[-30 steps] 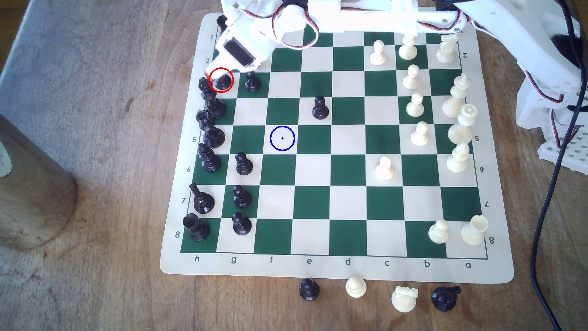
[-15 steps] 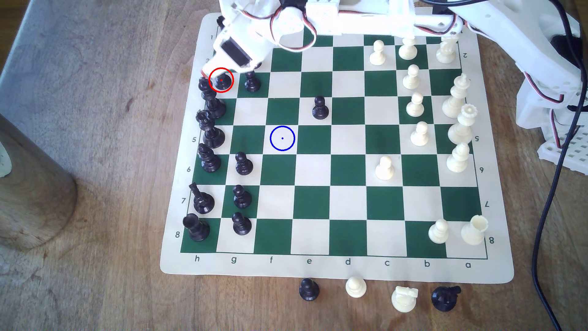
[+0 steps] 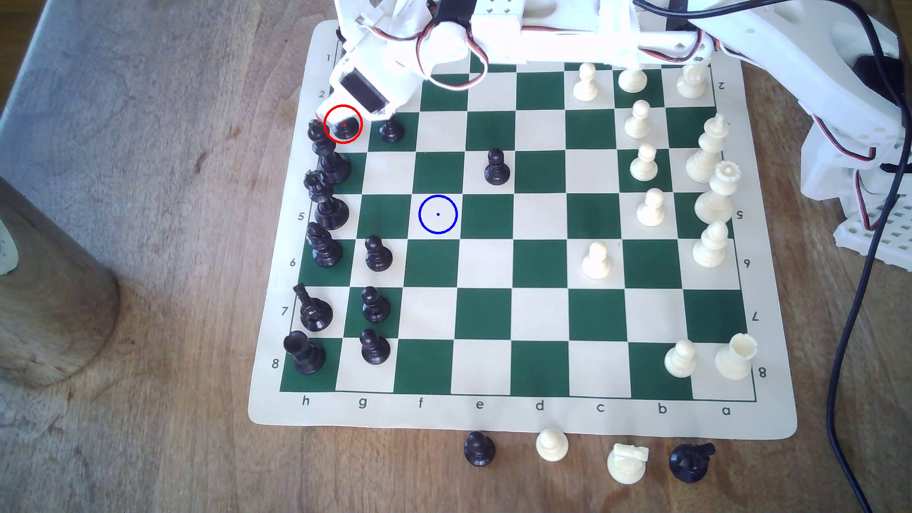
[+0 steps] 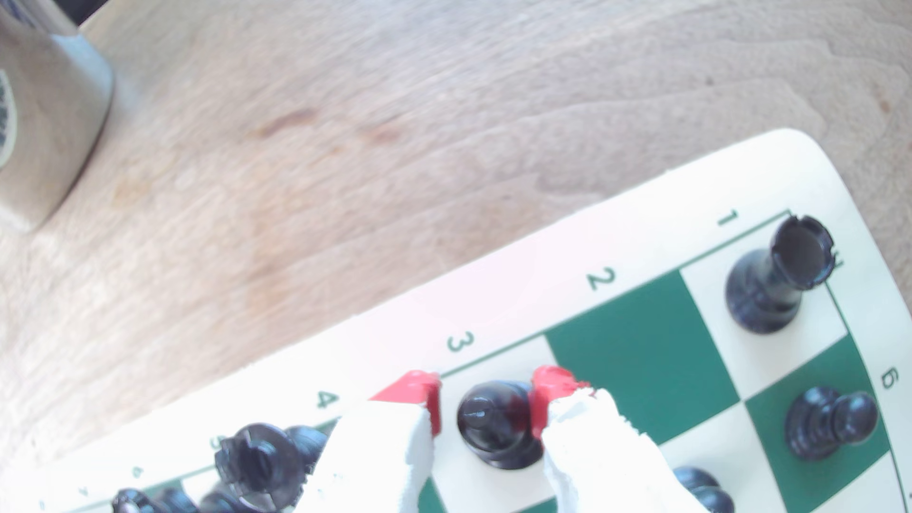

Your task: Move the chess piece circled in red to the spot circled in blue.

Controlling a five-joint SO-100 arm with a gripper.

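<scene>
The chess piece circled in red, a black bishop (image 3: 344, 128), stands on a cream square at the board's far corner on the exterior view's left, its top hidden under my white gripper (image 3: 340, 117). In the wrist view the bishop (image 4: 493, 429) stands upright between my two red fingertip pads (image 4: 545, 394). The gripper (image 4: 486, 392) is open, with a gap on one side and the other pad close to or touching the piece. The spot circled in blue (image 3: 437, 214) is a bare cream square nearer the board's middle.
A black pawn (image 3: 391, 129) and a tall black piece (image 3: 322, 140) flank the bishop closely. A black rook (image 4: 779, 276) stands in the corner. A wooden cylinder (image 3: 44, 296) stands off the board. Several captured pieces (image 3: 551, 445) line the near edge.
The arm has sunk a little lower over the circled bishop, covering more of it and of the neighbouring pawn. No piece has moved.
</scene>
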